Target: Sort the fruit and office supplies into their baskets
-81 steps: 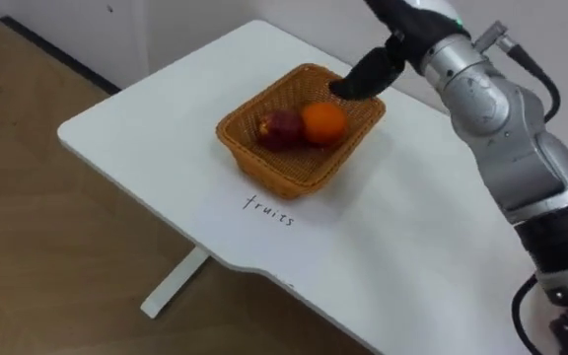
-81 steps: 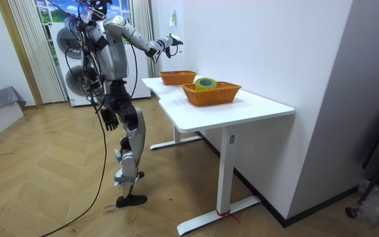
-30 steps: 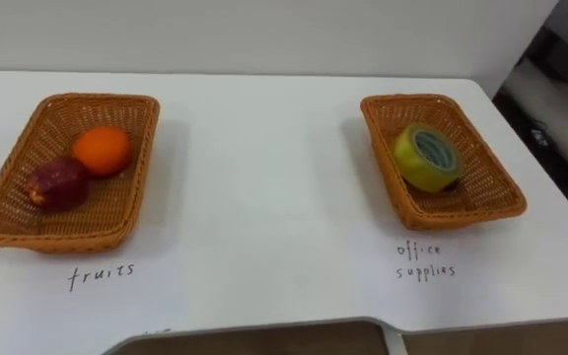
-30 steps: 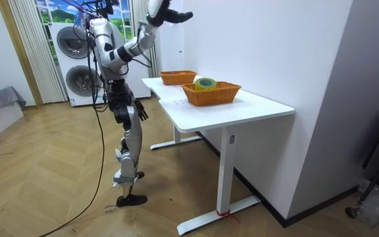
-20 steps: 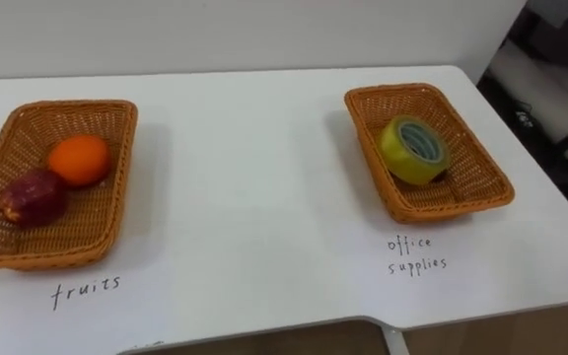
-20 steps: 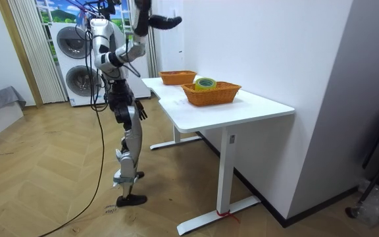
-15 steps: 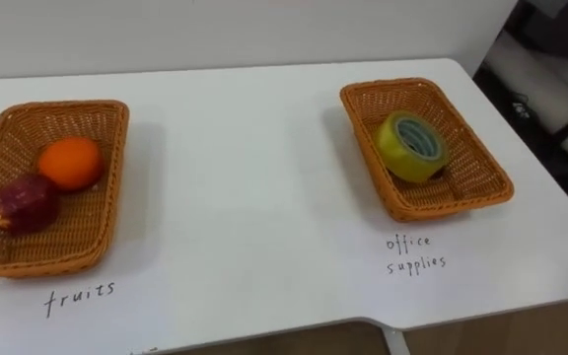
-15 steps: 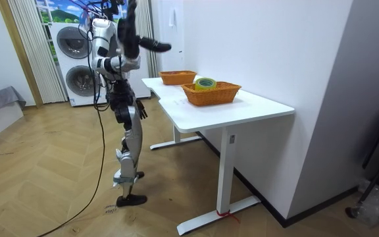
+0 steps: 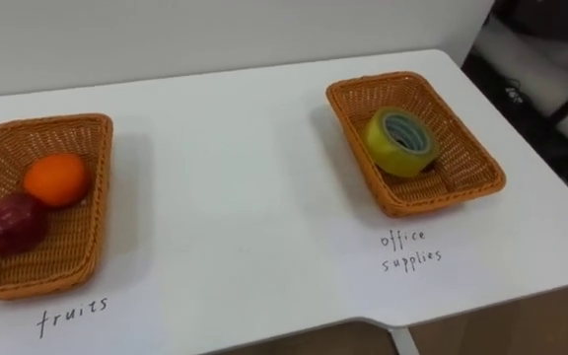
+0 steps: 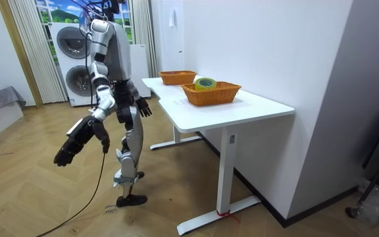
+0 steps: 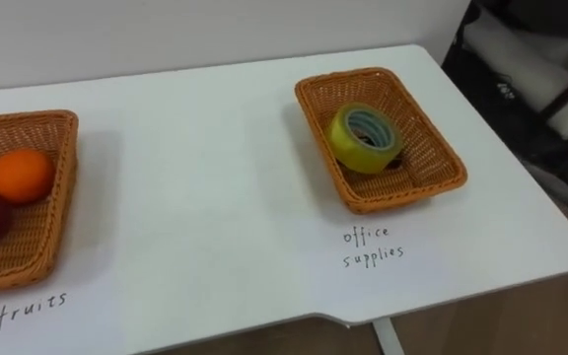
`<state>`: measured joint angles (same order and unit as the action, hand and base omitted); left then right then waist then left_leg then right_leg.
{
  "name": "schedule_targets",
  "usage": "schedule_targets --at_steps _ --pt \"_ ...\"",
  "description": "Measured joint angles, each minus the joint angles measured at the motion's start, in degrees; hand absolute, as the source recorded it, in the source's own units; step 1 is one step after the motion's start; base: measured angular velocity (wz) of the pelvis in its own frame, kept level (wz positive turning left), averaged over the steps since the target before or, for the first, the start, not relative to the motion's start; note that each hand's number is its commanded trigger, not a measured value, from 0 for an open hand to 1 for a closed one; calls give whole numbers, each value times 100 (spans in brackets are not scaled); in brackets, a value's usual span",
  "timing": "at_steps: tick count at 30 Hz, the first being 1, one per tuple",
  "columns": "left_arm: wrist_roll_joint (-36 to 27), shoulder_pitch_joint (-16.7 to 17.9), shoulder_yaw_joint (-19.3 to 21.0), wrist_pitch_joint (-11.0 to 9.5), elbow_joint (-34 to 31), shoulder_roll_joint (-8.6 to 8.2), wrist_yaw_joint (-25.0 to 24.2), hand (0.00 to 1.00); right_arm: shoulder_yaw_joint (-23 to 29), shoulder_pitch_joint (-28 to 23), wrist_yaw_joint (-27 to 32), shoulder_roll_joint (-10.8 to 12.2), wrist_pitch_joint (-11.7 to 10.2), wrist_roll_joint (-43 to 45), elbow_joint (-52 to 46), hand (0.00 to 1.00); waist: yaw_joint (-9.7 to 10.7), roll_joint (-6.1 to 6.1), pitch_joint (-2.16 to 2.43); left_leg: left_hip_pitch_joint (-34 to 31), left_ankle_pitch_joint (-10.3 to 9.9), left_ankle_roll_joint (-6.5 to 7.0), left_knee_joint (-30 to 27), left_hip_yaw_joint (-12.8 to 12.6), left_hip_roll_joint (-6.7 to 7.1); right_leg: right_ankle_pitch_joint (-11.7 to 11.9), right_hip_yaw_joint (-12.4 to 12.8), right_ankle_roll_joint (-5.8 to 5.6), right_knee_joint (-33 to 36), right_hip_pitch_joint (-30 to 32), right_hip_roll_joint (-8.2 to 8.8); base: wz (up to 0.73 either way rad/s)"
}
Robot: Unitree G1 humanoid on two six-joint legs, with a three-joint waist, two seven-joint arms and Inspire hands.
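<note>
the fruit is in place: a round orange fruit (image 9: 56,178) and a dark red apple (image 9: 8,223) lie side by side in the left rectangular woven wicker basket (image 9: 47,121). a yellow-green roll of tape (image 9: 399,141) leans tilted in the right rectangular woven wicker basket (image 9: 442,200). the baskets stand well apart on the white table (image 9: 235,197), each above a handwritten label. no loose item lies between them, so the sort is judged complete and the step in hand is a final check and stand-down.

in the room view the robot stands upright beside the table's far end. the right hand (image 10: 68,153) hangs low at the room view's left, fingers loosely extended and empty. the left hand (image 10: 143,108) sits by the hip, fingers spread, empty.

procedure:
- scan both baskets and the bare tabletop once.
- keep both arms low and clear of the table edge.
- do not reach back over the baskets; a brushed rim could shift a basket or roll the fruit.
</note>
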<state>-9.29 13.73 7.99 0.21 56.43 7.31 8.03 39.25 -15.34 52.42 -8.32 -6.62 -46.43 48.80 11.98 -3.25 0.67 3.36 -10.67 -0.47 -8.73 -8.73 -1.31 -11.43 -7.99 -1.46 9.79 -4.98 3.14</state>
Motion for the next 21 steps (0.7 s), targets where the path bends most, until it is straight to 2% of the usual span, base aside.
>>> schedule_targets --at_steps 1,4,7,8,10,12,15,19,21 --pt "25 -2 3 13 1 -10 -15 0 -50 -11 -88 28 5 -139 204 0 -2 22 -13 2 0 0 2 8 2 -11 -2 -3 8 -2 3 8" --pt "107 21 68 79 78 -53 -225 0 -346 2 -759 202 104 -465 1171 0 -66 32 -12 32 0 -1 -33 32 6 -21 -3 -2 10 -1 7 2" --pt "108 31 79 126 267 -92 -399 0 -1008 92 -1862 295 473 -200 1954 0 -159 65 -23 34 -1 1 -63 75 19 -24 3 -6 2 -10 19 1" --pt "109 33 79 139 270 -92 -425 0 -1130 167 -2039 293 552 -44 2014 0 -187 69 -25 43 -1 1 -56 69 19 -26 11 -6 -3 -3 19 -6" --pt "105 26 72 217 283 -91 -503 0 -1574 184 -2538 280 687 500 2067 0 -330 86 -28 82 -5 4 -47 51 16 -29 9 -6 -6 -1 19 -6" --pt "101 10 4 229 284 -84 -529 0 -2126 258 -3091 252 764 1484 2103 0 -480 94 -33 92 -6 3 -47 55 16 -25 5 -3 -8 -10 14 0" --pt "100 -46 -91 224 323 -88 -523 0 -2670 483 -3550 224 801 2559 2090 0 -719 133 -33 100 -9 -3 -46 52 6 -20 11 6 -10 -14 2 0" --pt "67 -47 -269 183 325 -94 -518 0 -3161 763 -3970 211 805 3439 2006 0 -823 191 -55 135 -13 -9 -46 88 7 -18 -6 8 -17 -96 -3 6" --pt "83 -57 -267 158 308 -118 -515 0 -3409 819 -4205 215 800 3881 1902 0 -937 203 -60 127 -15 -13 -45 92 6 -19 -42 9 -30 -99 -8 2"
